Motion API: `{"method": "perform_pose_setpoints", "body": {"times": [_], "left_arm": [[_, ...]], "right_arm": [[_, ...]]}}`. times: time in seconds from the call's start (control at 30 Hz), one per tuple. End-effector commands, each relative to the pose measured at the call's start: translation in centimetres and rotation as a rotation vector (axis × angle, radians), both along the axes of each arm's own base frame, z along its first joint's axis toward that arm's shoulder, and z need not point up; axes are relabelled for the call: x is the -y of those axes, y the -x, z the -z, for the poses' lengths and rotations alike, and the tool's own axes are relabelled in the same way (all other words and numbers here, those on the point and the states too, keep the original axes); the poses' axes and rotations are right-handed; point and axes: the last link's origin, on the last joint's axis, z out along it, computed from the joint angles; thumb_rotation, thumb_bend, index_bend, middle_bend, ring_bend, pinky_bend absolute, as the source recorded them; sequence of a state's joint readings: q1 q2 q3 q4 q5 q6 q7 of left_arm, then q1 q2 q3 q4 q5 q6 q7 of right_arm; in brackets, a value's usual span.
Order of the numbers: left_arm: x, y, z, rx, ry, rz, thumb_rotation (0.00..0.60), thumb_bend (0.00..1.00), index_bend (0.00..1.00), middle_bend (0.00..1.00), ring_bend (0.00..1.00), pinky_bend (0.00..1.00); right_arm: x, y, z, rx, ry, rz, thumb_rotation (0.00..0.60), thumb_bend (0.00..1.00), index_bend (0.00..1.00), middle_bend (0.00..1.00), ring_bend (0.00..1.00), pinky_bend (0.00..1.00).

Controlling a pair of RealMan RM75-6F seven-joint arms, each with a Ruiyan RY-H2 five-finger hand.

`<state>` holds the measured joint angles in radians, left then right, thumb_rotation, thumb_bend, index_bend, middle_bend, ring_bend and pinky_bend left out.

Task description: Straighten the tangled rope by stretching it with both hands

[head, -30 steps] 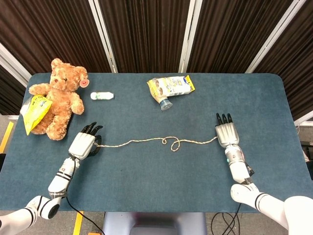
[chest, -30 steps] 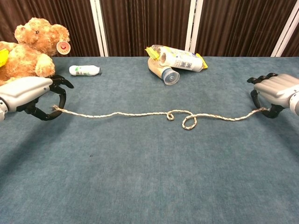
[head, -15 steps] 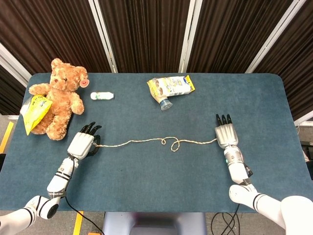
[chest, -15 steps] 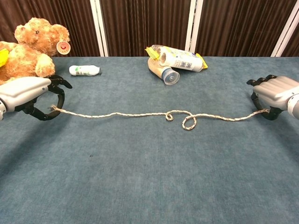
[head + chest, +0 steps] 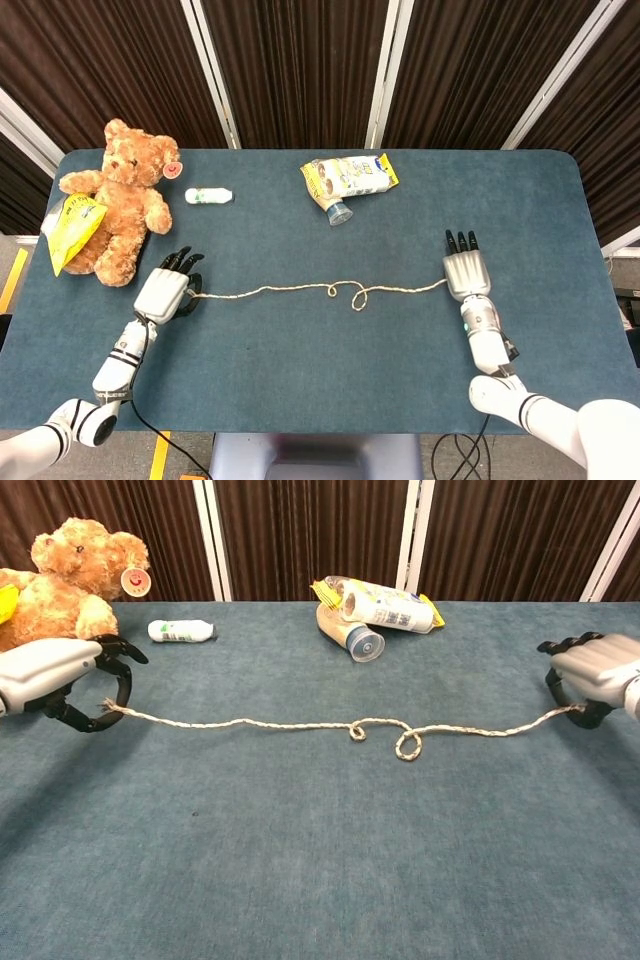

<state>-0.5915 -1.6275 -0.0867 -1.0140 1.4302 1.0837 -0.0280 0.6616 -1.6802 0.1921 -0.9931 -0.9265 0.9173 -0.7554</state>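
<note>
Far left on the table point(image 5: 300, 400) sits a teddy bear point(image 5: 120, 200) with a yellow packet point(image 5: 70, 228) against its side, and a small white bottle point(image 5: 208, 196) lies just right of it. Nearer, the left hand point(image 5: 165, 293) has its fingers curled round the rope's left end, pinching it! The rope point(image 5: 300, 291) runs across the middle of the table, wavy, with two small loops point(image 5: 385, 737) at its centre. Beyond those loops, far side, a bottle point(image 5: 335, 205) and a packet point(image 5: 352, 174) lie together. Over on the right, the right hand point(image 5: 466, 273) clamps the other end, fingers folded down on it.
</note>
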Motion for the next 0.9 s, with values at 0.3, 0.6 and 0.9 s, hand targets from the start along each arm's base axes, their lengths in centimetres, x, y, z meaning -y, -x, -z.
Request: {"method": "perform_pose_setpoints", "body": {"times": [0.3,0.6,0.9], "left_arm": [[0.0,1.3,-1.8,-0.008,-0.039,-0.022,0.600,0.42,0.65,0.14,0.03,0.16],[1.1,3.7,-3.1,-0.053,-0.053,-0.056,0.600,0.42,0.65,0.14,0.03,0.16],[2.3,4.8,-3.0,-0.058,-0.034,-0.069,0.600,0.42,0.65,0.14,0.03,0.16]], "right_arm": [[-0.5,2.9,-6.5,0.038,0.117,0.054,0.600,0.59,0.73,0.02,0.00,0.00],[-1.8,6.3,-11.1,0.071,0.187,0.121,0.600,0.59,0.73,0.02,0.00,0.00],[-2.7,9.1,-12.9,0.086,0.211,0.185,0.600,0.59,0.73,0.02,0.00,0.00]]}}
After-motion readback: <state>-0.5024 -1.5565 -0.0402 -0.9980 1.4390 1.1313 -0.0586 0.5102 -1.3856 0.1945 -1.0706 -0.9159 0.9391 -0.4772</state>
